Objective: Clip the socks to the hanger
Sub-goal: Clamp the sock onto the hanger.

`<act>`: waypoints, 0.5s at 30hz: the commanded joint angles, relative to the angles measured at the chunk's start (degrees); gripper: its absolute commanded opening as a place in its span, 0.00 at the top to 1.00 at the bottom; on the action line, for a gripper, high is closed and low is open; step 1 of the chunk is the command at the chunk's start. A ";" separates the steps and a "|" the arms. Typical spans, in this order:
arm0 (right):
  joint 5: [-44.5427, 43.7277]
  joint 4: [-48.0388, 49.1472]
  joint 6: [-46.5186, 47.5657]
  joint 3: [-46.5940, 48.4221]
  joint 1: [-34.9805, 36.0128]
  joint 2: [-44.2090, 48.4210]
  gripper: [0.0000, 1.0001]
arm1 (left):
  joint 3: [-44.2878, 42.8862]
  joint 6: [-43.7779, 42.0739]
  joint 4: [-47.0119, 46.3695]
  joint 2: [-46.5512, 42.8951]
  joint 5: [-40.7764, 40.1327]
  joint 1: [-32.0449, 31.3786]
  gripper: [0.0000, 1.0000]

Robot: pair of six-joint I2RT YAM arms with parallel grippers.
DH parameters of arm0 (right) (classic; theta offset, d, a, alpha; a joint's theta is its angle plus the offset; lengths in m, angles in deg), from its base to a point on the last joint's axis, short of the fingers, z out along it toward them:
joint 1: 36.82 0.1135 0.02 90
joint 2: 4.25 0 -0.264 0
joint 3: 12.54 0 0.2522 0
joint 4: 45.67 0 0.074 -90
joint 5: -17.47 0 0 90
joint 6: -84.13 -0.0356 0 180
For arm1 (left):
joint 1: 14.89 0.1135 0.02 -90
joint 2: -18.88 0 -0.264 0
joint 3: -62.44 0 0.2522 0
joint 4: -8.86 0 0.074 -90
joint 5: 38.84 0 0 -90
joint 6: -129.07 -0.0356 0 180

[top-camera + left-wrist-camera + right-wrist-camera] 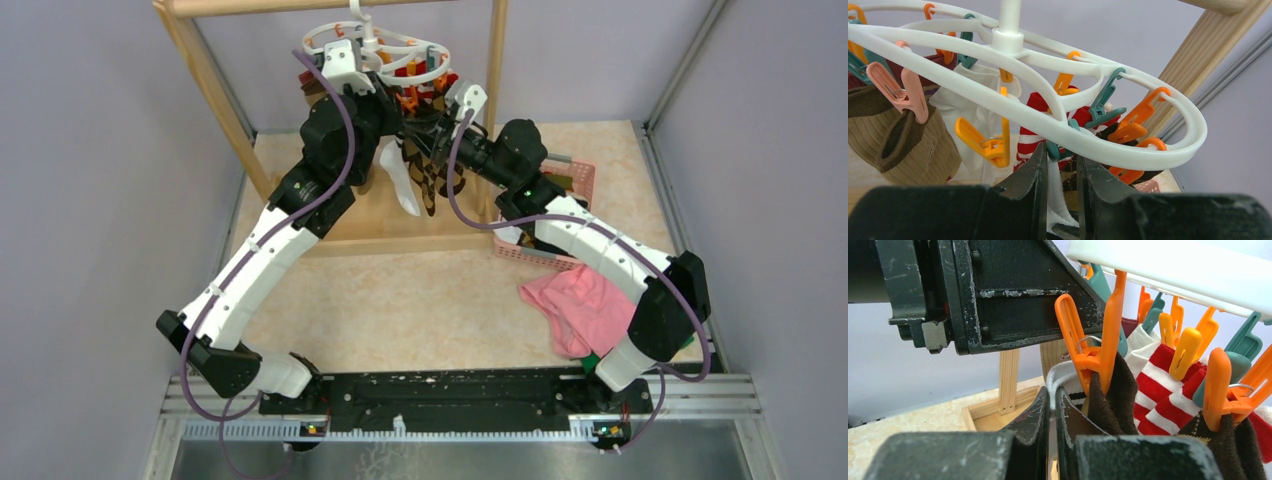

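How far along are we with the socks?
Done: a brown sock, a white sock, a striped sock and a dark sock hang clipped on the hanger. In hand: the left gripper brackets a teal clip; the right gripper, shut, sits by a white cuff. Left: probably clipping that one; the pink basket is partly hidden, but more socks show in it.

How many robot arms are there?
2. The left arm reaches from the bottom left up to the hanger. The right arm reaches there from the bottom right, beside the pink cloth. None look hidden.
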 commanded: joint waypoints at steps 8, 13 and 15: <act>-0.65 4.61 0.03 3.34 -0.41 0.78 1.00 | 0.69 -0.20 -2.18 -1.82 0.35 0.22 0.81; -2.01 6.16 -0.56 2.42 -0.39 1.08 1.00 | 0.78 -0.29 -2.20 -1.78 0.44 0.29 0.81; -2.29 6.62 -0.81 2.23 -0.46 1.15 1.00 | 0.86 -0.29 -2.24 -1.91 0.36 0.21 0.81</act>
